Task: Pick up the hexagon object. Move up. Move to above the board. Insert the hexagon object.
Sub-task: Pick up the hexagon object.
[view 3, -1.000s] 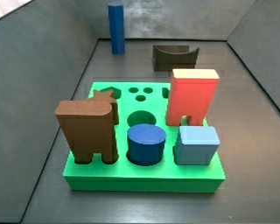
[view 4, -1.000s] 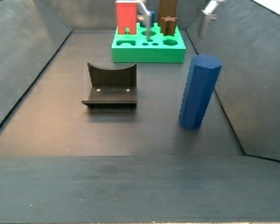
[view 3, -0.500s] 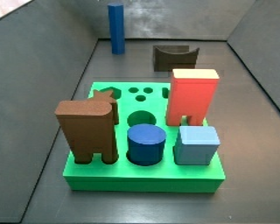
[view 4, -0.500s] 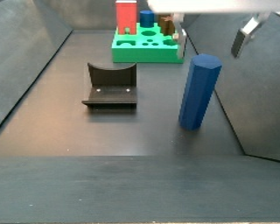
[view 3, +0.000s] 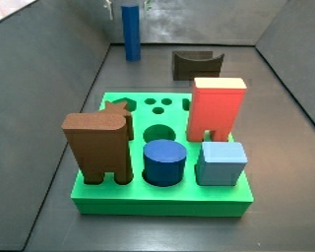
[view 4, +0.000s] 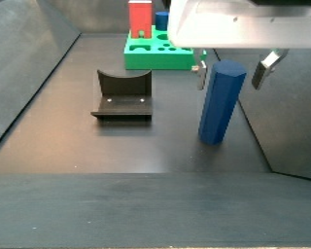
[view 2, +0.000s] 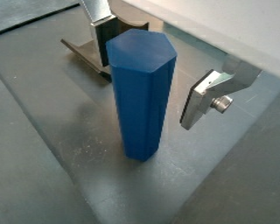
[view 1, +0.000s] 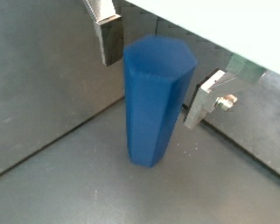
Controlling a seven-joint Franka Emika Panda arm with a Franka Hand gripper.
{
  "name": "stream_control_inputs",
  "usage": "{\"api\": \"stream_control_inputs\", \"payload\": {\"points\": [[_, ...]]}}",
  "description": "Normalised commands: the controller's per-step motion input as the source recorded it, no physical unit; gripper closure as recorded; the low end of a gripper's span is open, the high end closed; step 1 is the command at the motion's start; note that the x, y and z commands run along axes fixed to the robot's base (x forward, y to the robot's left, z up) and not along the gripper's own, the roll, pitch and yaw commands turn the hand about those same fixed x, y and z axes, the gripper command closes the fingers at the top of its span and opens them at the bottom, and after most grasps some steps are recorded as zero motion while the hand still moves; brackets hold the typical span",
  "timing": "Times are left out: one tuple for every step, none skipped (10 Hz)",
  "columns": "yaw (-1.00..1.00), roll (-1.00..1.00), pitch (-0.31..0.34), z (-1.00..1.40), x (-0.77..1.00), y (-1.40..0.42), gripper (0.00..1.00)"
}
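The hexagon object (view 4: 221, 102) is a tall medium-blue prism standing upright on the dark floor, far from the board; it also shows in a side view (view 3: 130, 31) and in both wrist views (view 1: 154, 101) (view 2: 140, 92). My gripper (view 4: 231, 71) hangs over its top, open, with one silver finger (view 2: 99, 35) on each side of the prism and a gap to each. The finger (view 1: 205, 96) on the far side stands clear of it. The green board (view 3: 160, 157) carries several blocks.
A dark grey arch-shaped block (view 4: 121, 94) lies between the prism and the board. On the board stand a red block (view 3: 217, 106), a brown block (view 3: 97, 146), a dark-blue cylinder (view 3: 164, 161) and a light-blue cube (view 3: 222, 162). Grey walls close in the floor.
My gripper has come down into view from above and now straddles the top of the hexagon object. The prism and the blocks have not moved.
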Motion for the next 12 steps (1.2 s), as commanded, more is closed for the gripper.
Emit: {"api": "stream_control_inputs", "payload": {"points": [[0.00,0.00,0.000,0.00,0.00,0.00,0.00],[0.00,0.00,0.000,0.00,0.00,0.00,1.00],[0.00,0.00,0.000,0.00,0.00,0.00,1.00],[0.00,0.00,0.000,0.00,0.00,0.00,1.00],[0.00,0.00,0.000,0.00,0.00,0.00,1.00],[0.00,0.00,0.000,0.00,0.00,0.00,1.00],[0.00,0.00,0.000,0.00,0.00,0.00,1.00],[0.00,0.00,0.000,0.00,0.00,0.00,1.00],[0.00,0.00,0.000,0.00,0.00,0.00,1.00],[0.00,0.00,0.000,0.00,0.00,0.00,1.00],[0.00,0.00,0.000,0.00,0.00,0.00,1.00],[0.00,0.00,0.000,0.00,0.00,0.00,1.00]]}}
